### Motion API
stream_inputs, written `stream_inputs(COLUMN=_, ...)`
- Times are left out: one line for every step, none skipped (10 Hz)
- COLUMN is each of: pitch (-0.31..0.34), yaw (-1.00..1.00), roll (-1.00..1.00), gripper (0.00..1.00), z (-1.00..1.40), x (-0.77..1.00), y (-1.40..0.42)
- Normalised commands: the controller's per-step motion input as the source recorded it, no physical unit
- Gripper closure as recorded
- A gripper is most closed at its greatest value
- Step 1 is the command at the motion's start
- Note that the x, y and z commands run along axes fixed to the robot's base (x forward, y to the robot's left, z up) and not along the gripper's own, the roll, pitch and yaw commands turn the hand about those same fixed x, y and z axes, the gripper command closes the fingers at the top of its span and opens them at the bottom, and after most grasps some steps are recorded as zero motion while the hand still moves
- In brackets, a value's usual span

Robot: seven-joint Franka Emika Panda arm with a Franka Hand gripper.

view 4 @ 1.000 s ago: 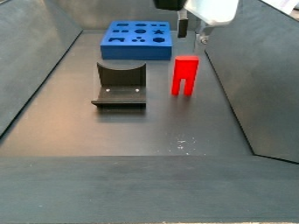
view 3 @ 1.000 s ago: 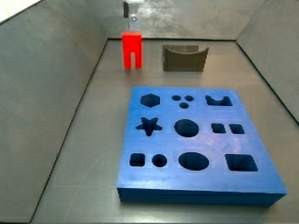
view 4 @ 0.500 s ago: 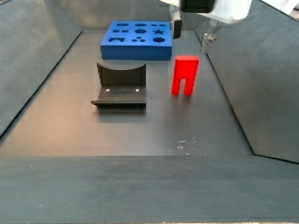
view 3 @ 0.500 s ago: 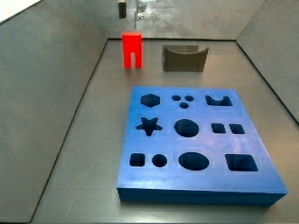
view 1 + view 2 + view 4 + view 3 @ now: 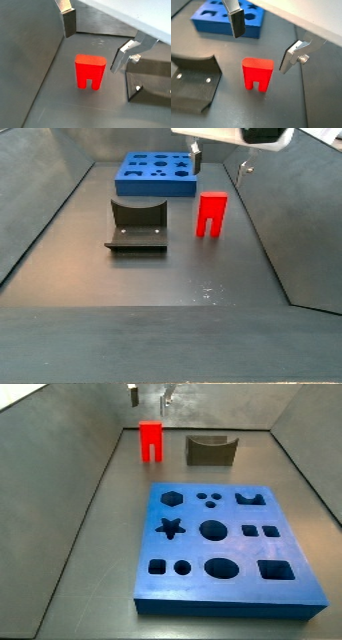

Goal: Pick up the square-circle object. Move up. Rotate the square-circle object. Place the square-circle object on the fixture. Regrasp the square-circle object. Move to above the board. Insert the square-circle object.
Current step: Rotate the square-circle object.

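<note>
Gripper: we record it above the square-circle object, fingers spread wide, nothing between them.

Square-circle object: red, upright on the grey floor, prongs down, untouched. In both wrist views we see it between and below the two fingers.

Fixture: beside the red piece, apart from it. A wrist view shows its screws; so does one side view.

Board: blue. We see every cut-out in a side view; a wrist view catches only one end.
</note>
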Motion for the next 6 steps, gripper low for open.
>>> stream_inputs(pitch=0.005, yaw=1.0, roll=-0.02, gripper=0.0, z=-0.02, x=0.04, y=0.0)
stream_inputs(pitch=0.006, yaw=1.0, roll=-0.03, gripper=0.0, z=-0.02, x=0.04, y=0.0)
stream_inputs(pitch=0.006, yaw=1.0, roll=-0.03, gripper=0.0, z=-0.02, x=0.04, y=0.0)
stream_inputs(pitch=0.008, yaw=1.0, roll=-0.03, gripper=0.0, z=-0.02, x=0.04, y=0.0)
stream_inputs(pitch=0.01, yaw=1.0, roll=-0.04, gripper=0.0, z=-0.02, x=0.04, y=0.0)
stream_inputs(pitch=0.012, yaw=1.0, roll=-0.05, gripper=0.0, z=-0.02, x=0.04, y=0.0)
